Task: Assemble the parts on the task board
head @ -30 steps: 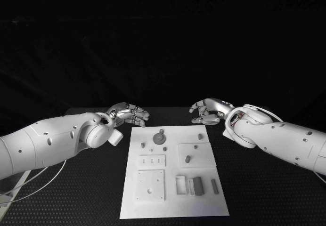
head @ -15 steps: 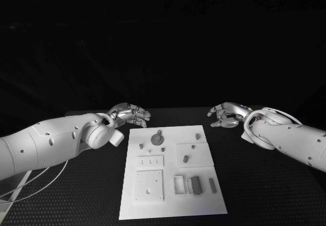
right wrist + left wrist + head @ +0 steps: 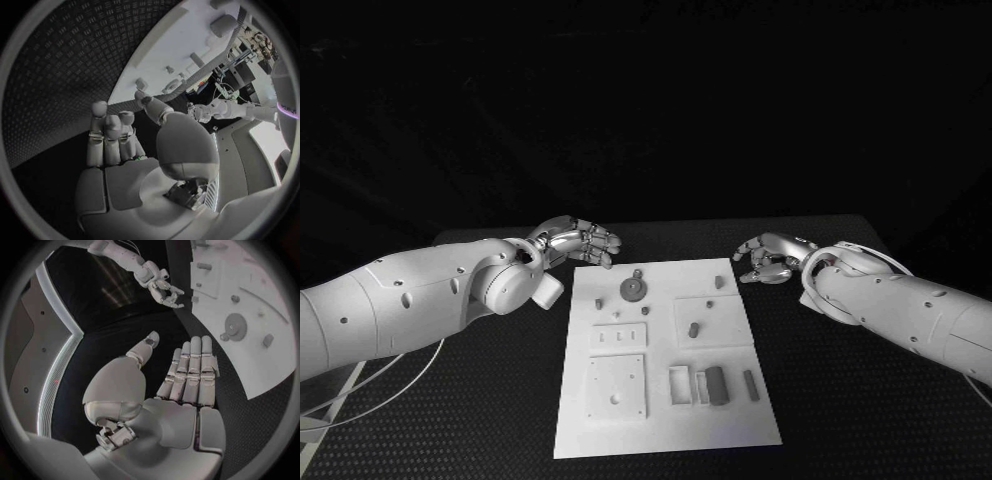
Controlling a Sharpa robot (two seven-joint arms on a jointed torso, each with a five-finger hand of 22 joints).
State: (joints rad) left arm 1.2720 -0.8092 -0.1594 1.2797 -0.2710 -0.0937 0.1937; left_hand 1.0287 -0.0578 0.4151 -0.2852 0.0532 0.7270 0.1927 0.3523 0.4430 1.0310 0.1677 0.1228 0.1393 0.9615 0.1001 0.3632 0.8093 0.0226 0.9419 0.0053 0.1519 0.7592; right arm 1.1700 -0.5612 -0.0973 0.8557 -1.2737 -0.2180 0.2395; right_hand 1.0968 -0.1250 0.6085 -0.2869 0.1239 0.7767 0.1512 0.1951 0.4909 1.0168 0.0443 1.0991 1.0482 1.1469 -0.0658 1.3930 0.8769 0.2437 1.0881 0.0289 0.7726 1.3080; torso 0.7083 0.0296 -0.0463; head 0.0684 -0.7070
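Observation:
The white task board lies in the middle of the black table. On it are a grey gear, a grey block, a dark bar and small pegs. My left hand hovers just off the board's far left corner, holding nothing; its fingers are straight, the thumb apart. My right hand hovers beside the far right corner, off the board, its fingers loosely extended and holding nothing. The board and gear lie past the left fingertips.
A white cable loops at the near left by my left arm. Bare black patterned table runs along both sides of the board. The right wrist view shows the board and my left hand beyond it.
My right hand has drawn away from the board's far right corner, moving right and then lower beside the board. The left hand has stayed where it was.

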